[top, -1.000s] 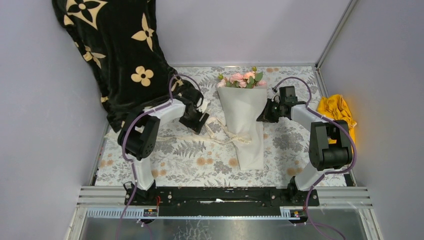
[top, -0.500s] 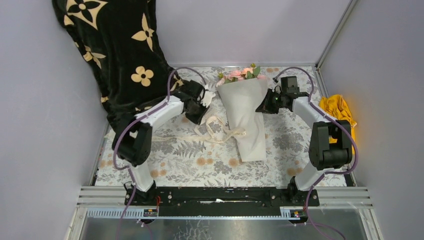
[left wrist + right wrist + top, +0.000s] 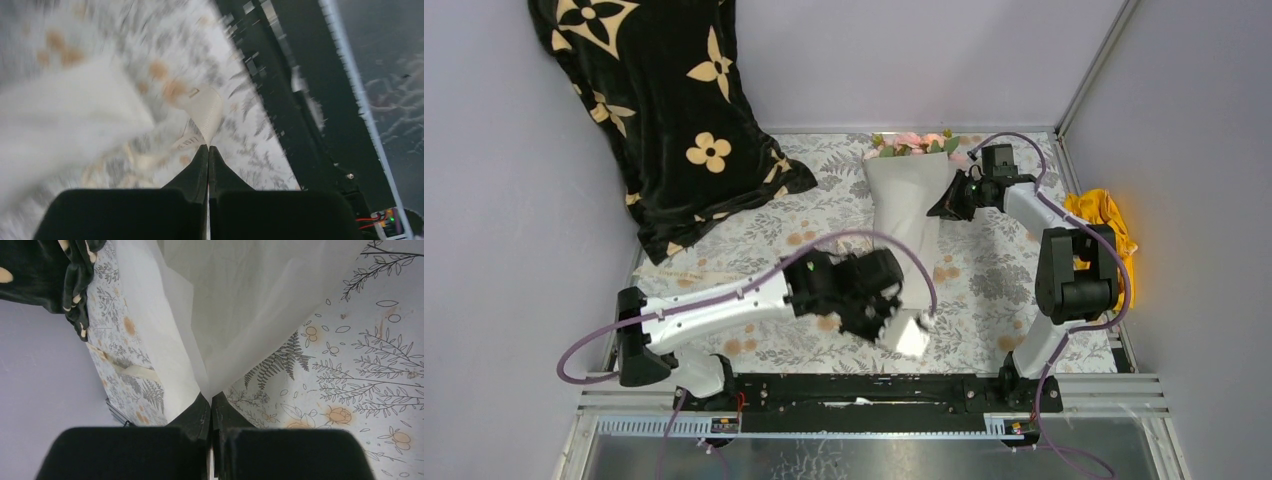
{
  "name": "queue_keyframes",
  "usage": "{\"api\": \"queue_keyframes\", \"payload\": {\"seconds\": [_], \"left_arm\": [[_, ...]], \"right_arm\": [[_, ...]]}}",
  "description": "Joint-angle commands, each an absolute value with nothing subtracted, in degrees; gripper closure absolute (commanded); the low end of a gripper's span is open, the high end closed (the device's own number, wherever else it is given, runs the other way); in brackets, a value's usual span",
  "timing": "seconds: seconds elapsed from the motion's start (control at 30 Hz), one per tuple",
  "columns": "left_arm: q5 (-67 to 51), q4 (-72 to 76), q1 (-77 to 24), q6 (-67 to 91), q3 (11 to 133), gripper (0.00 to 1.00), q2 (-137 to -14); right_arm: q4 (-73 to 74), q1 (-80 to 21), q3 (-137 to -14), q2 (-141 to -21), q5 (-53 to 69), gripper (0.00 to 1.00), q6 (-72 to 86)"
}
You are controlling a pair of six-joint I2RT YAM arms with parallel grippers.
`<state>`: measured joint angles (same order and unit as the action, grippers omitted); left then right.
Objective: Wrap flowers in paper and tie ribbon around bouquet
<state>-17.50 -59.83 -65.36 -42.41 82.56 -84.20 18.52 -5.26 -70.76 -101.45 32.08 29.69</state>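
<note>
The bouquet stands at the back middle as a white paper (image 3: 906, 195) cone, with pink flowers (image 3: 914, 143) at its far end. My right gripper (image 3: 938, 209) is shut on the paper's right edge, and the sheet (image 3: 250, 310) fans out from its tips (image 3: 210, 396). The left arm reaches across the front, where my left gripper (image 3: 892, 322) hides the cone's lower part. In the left wrist view, which is blurred, its tips (image 3: 208, 147) are shut on the cream ribbon (image 3: 206, 111). The paper (image 3: 65, 115) lies just left of it. More ribbon (image 3: 136, 371) lies to the left of the cone.
A black cloth with cream flower shapes (image 3: 664, 110) hangs at the back left and spills onto the leaf-patterned tablecloth (image 3: 994, 280). A yellow cloth (image 3: 1099, 218) sits at the right edge. The black base rail (image 3: 874, 390) runs along the near edge, close to my left gripper.
My left arm swung from the back left, beside the bouquet, to the front middle, and its gripper closed. The bouquet shifted toward the back wall. My right gripper kept its hold on the paper.
</note>
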Motion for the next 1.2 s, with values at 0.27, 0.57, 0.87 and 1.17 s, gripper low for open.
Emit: {"api": "queue_keyframes", "payload": {"seconds": [0.27,0.57,0.87,1.17], "left_arm": [[-26.1,-31.1,-83.3,-51.2,85.1,1.00,-99.9],[-12.5,-0.8,-80.7,-59.2,86.0,1.00,-105.0],[-8.2,8.2,-74.7,-55.9,86.7,0.40,-106.3],[-8.3,-32.6,-74.8,-46.7,102.7,0.01,-102.6]], "right_arm": [[18.4,-5.4,-76.4,-101.3,36.3,1.00,30.1],[20.0,-5.4,-76.1,-100.1,38.9,1.00,27.7],[21.0,-5.4,-77.5,-101.0,39.8,1.00,27.0],[20.8,-5.9,-74.5,-99.8,38.5,1.00,26.2]]}}
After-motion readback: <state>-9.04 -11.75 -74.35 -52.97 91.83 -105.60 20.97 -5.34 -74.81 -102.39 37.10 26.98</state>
